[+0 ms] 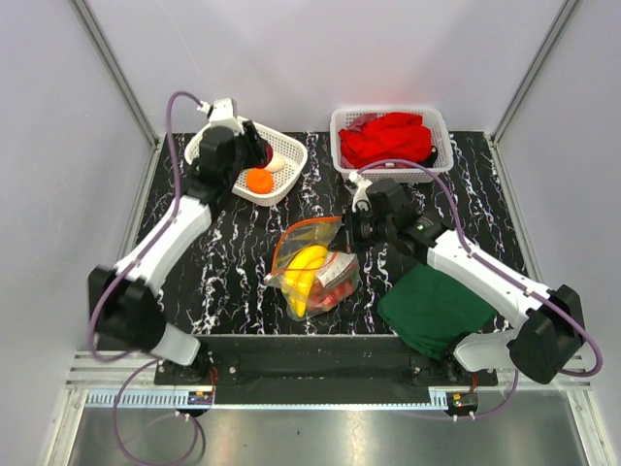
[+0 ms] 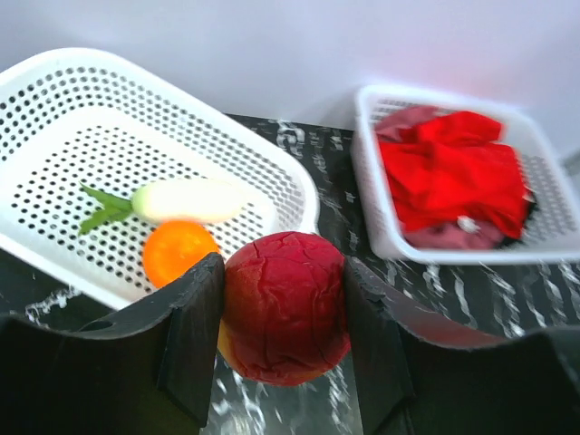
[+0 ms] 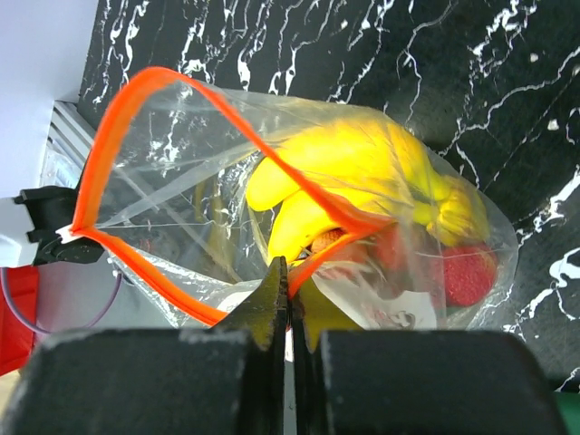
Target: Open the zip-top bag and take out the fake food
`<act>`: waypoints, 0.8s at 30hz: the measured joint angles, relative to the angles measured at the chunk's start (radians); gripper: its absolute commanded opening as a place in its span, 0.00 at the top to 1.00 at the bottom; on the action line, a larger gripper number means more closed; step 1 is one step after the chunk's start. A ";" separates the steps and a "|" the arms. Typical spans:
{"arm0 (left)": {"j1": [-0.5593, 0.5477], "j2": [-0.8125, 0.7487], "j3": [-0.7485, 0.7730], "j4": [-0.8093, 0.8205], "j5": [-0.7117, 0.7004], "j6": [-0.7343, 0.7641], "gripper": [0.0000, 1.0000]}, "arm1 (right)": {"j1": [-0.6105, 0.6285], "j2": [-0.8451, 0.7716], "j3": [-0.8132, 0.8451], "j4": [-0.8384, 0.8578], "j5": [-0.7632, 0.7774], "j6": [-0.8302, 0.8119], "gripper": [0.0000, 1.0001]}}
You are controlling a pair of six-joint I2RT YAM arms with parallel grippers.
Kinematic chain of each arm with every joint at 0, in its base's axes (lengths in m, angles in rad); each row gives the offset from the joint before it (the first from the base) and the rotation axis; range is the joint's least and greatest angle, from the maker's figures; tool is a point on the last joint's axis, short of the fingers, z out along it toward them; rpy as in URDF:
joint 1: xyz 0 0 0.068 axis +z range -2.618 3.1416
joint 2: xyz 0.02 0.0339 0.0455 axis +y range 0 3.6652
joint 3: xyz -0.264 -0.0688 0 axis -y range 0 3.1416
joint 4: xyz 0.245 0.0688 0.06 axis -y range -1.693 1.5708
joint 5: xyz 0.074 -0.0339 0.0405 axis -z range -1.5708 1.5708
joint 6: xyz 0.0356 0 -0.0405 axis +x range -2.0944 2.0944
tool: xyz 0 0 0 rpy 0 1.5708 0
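The clear zip-top bag [image 1: 315, 267] lies mid-table with its orange-red zip strip [image 3: 118, 118] gaping open. Yellow bananas [image 3: 362, 181] and red pieces [image 3: 467, 272] are still inside it. My right gripper [image 3: 290, 272] is shut on the bag's zip edge, holding it up; it also shows in the top view [image 1: 351, 225]. My left gripper [image 2: 283, 313] is shut on a red apple [image 2: 285, 304], held above the rim of the left white basket [image 2: 272, 154]. That basket holds an orange [image 2: 177, 249] and a pale white piece with a green bit [image 2: 186, 199].
A second white basket [image 1: 439, 126] at the back right holds a red cloth [image 1: 388, 139]. A dark green folded cloth [image 1: 435, 306] lies at the front right, beside the bag. Grey walls close in the table on three sides.
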 measured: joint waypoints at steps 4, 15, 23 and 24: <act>0.072 0.234 0.144 0.013 0.068 -0.006 1.00 | 0.000 0.008 0.020 0.003 -0.007 -0.016 1.00; 0.110 0.622 0.372 -0.078 0.154 -0.002 0.19 | 0.000 0.047 0.030 0.009 -0.028 -0.048 1.00; 0.112 0.493 0.211 -0.087 0.140 -0.010 0.04 | -0.001 0.098 0.064 0.011 -0.079 -0.059 1.00; 0.112 0.461 0.196 -0.101 0.140 -0.010 0.07 | -0.001 0.102 0.066 0.011 -0.082 -0.059 1.00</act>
